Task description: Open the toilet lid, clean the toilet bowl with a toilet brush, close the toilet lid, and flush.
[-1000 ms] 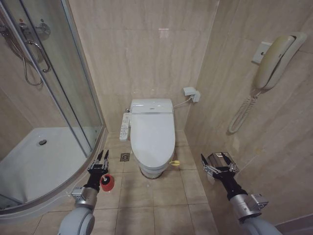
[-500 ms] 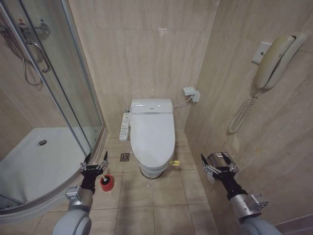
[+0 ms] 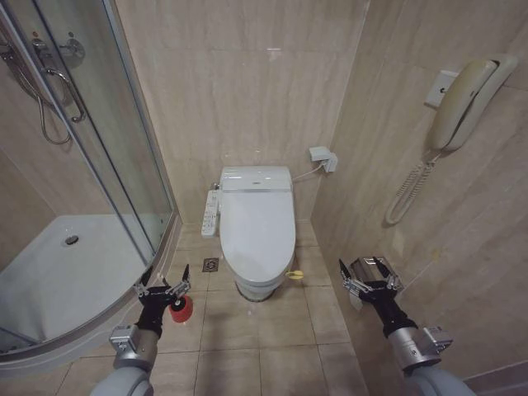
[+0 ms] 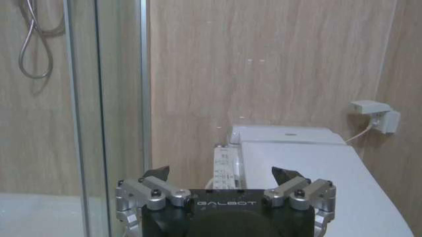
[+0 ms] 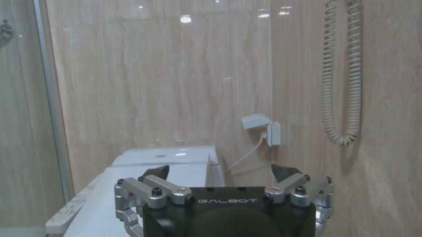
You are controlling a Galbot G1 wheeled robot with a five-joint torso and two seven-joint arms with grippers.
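Glossy oval toilet lid (image 3: 257, 231) shut, left gripper (image 3: 162, 282) spread above red, seemingly round toilet brush (image 3: 181, 308)

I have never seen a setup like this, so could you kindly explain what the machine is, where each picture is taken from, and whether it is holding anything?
It is a wheeled robot with two arms, standing in a small bathroom. The wide picture comes from a camera on its head, looking down. The left gripper hovers open above the red toilet brush on the floor tiles; the right gripper waits open near the wall. Neither holds anything. Ahead, the toilet lid is shut, with a shower tray to the left. The other two pictures come from cameras on each wrist, looking past the metal fingers toward the toilet.
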